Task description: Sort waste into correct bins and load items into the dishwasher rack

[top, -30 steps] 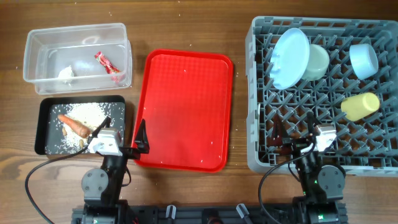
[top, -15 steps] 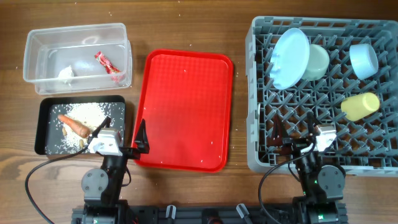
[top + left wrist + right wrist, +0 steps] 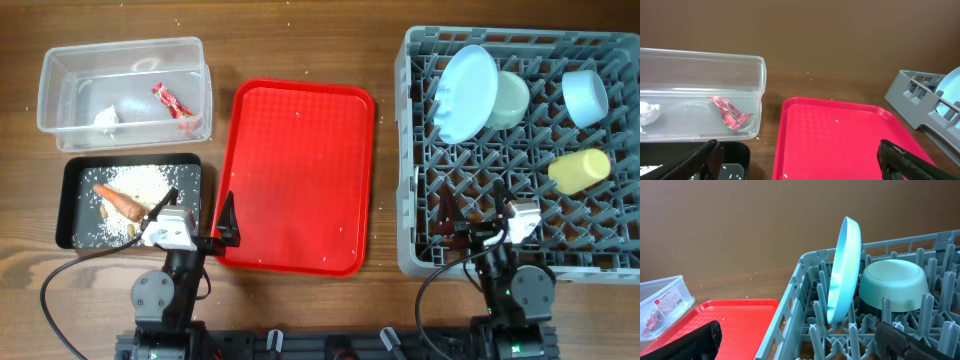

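Note:
The clear tub (image 3: 48, 75) at the far left holds the red candy wrapper (image 3: 170, 100) and the white tissue (image 3: 108, 118). The black tray (image 3: 66, 210) holds the carrot piece (image 3: 118, 200) and rice crumbs (image 3: 142, 180). The grey rack (image 3: 408, 150) at the right holds the round plate (image 3: 468, 92) on edge, the mint bowl (image 3: 512, 100), the light-blue bowl (image 3: 584, 95) and the yellow cup (image 3: 578, 170). The spoon is not in view. My left gripper (image 3: 198, 212) is open and empty between the black tray and the red tray. My right gripper (image 3: 470, 215) is open and empty over the rack's near edge.
The flat red serving tray (image 3: 295, 175) lies in the middle, bare except for a few specks. The left wrist view shows the tub (image 3: 700, 95) with the wrapper (image 3: 730, 114). The right wrist view shows the plate (image 3: 844, 270) and the mint bowl (image 3: 892, 285).

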You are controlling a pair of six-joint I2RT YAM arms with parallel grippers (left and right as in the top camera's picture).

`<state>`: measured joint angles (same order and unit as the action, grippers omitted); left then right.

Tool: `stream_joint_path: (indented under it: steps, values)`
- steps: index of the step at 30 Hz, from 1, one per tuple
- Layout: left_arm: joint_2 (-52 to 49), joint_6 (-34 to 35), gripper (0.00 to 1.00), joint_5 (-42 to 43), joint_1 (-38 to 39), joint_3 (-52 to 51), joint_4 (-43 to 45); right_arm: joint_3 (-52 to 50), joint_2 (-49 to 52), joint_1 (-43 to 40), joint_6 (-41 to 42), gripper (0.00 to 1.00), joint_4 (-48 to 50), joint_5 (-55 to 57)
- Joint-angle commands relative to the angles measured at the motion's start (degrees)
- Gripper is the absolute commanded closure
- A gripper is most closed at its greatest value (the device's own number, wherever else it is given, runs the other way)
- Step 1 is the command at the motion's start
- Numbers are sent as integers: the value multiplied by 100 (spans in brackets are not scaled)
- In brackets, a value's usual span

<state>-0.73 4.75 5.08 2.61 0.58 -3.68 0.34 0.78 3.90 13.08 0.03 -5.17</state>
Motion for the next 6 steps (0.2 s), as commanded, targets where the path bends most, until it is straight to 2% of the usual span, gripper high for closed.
stream_joint_path:
  steps: [1,6]
  values:
    - [57,-114,0,131,-33,-26,-20,-4,-50,-26,-98,0,35,-114]
    - [57,-114,0,131,-33,-26,-20,-4,-50,-26,-101,0,35,-114]
